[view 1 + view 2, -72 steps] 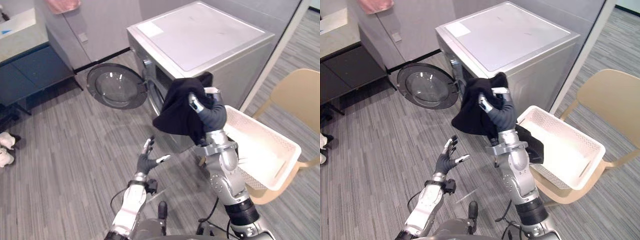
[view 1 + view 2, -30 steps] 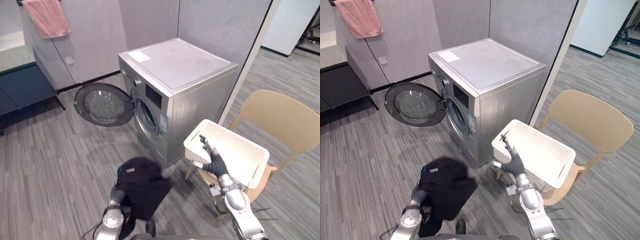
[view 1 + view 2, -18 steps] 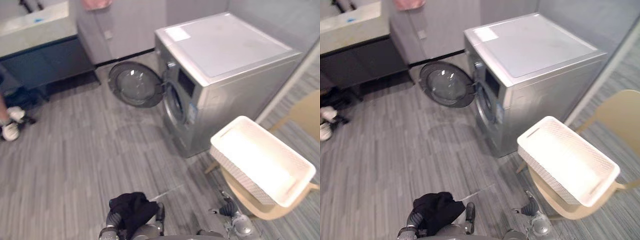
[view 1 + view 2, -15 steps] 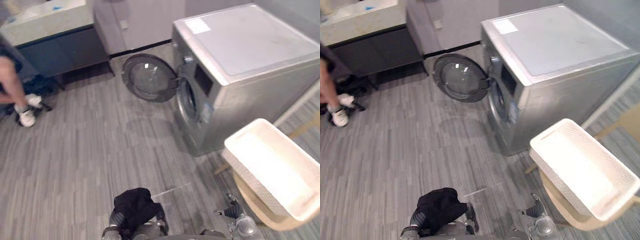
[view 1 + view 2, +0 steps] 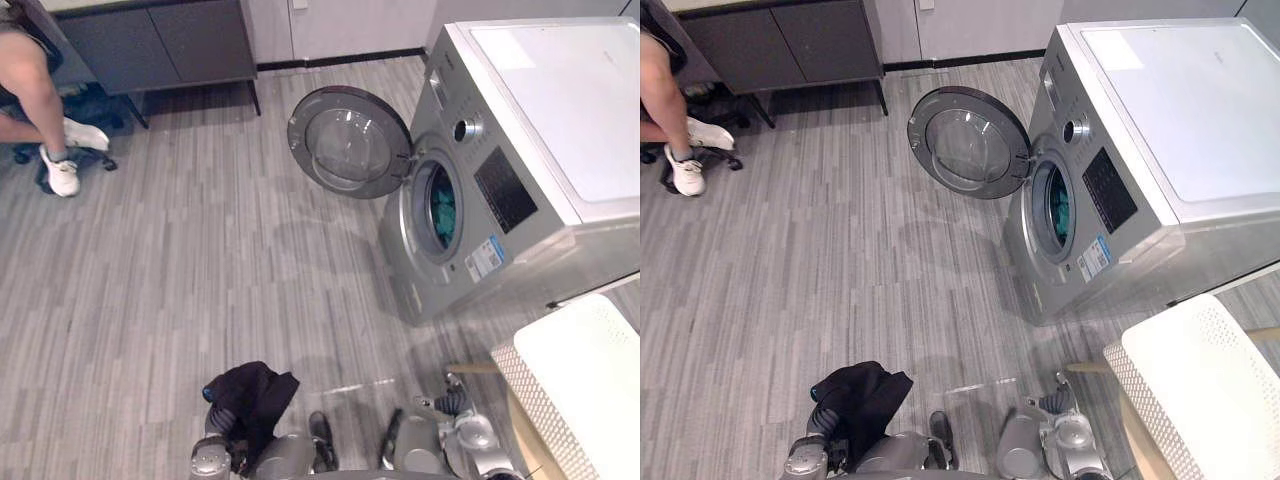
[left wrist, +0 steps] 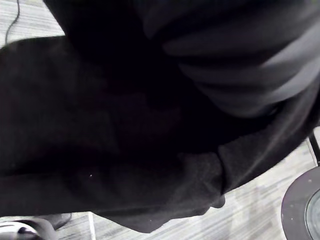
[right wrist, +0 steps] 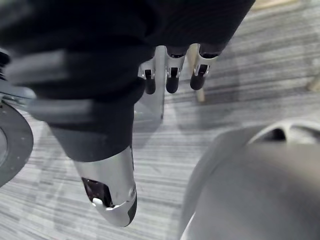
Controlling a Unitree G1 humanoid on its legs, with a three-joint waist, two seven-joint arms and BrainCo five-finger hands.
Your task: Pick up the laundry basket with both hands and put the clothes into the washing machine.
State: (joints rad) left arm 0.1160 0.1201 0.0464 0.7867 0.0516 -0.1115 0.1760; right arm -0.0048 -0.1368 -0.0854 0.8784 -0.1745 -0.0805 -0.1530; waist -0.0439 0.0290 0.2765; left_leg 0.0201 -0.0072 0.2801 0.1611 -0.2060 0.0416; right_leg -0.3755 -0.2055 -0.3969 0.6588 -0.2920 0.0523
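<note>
The grey plank floor point(image 5: 200, 260) spreads wide ahead, with the washer point(image 5: 540, 130) at the right, its round door point(image 5: 348, 142) swung fully open and something teal already in the drum point(image 5: 443, 212). The white basket point(image 5: 590, 385) sits on a chair point(image 5: 1137, 442) at the lower right, close to the washer's front corner; what shows of its inside looks bare. The black cloth point(image 5: 252, 392) is not in it: it hangs low by the robot's left side, draped over the left robot hand point(image 5: 221, 417) and well apart from the drum. It is soft, limp and light, so I judge it will sag and slide unless a thick bunched fold is pinched. The basket looks stiff and light, best taken by its rim at two opposite sides. The left arm hangs down near the body with its wrist under the cloth, and that robot hand grips the cloth. The right robot hand point(image 5: 452, 402) hangs low beside the chair, holding nothing, its fingers point(image 7: 171, 75) nearly straight and pointing at the floor, thumb apart
</note>
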